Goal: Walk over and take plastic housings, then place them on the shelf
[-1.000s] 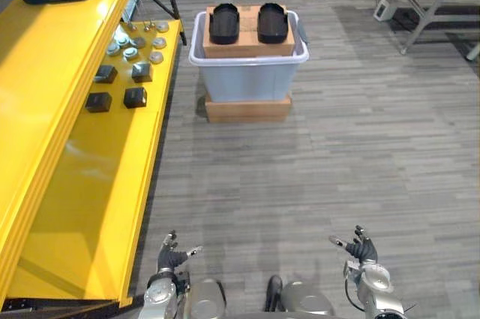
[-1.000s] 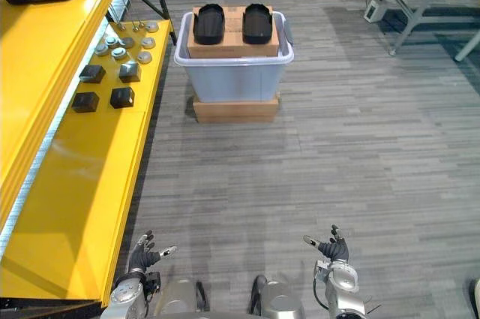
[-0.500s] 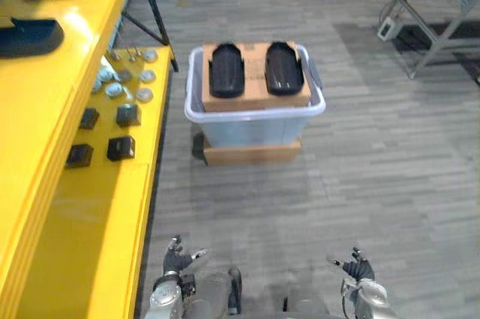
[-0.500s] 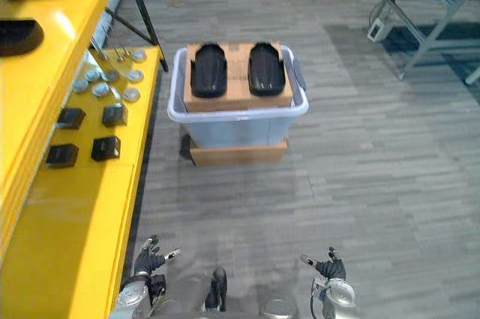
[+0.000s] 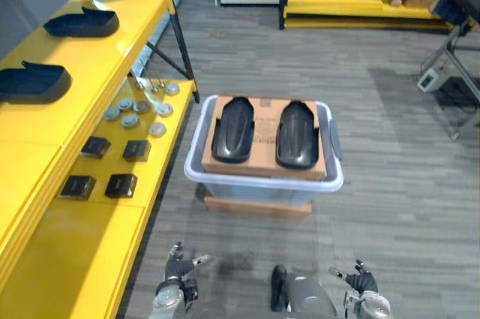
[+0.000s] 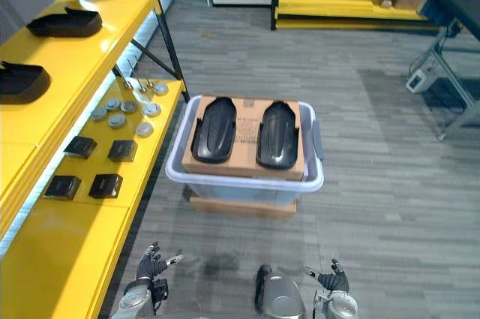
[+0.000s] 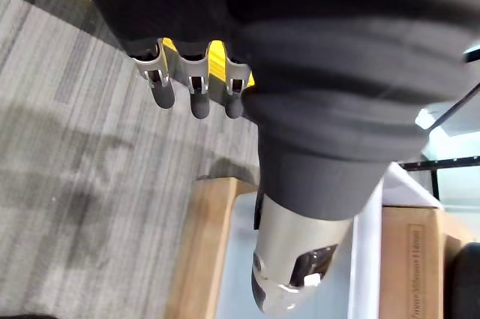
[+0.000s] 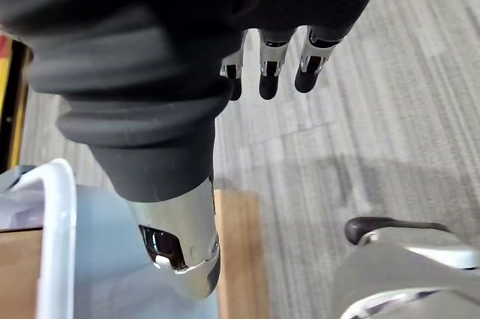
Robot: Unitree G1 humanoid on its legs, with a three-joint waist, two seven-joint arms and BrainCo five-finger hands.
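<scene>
Two plastic housings lie on a cardboard box in the grey bin, ahead of and between my left robot hand and right robot hand, both relaxed and empty. Walking has brought the bin closer; I judge they're nearly reachable.

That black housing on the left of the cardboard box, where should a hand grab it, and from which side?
Likely take the left housing across its two long edges near the middle, coming down from above: it lies flat on the cardboard box, lengthwise away from the robot, apart from the right housing.
</scene>
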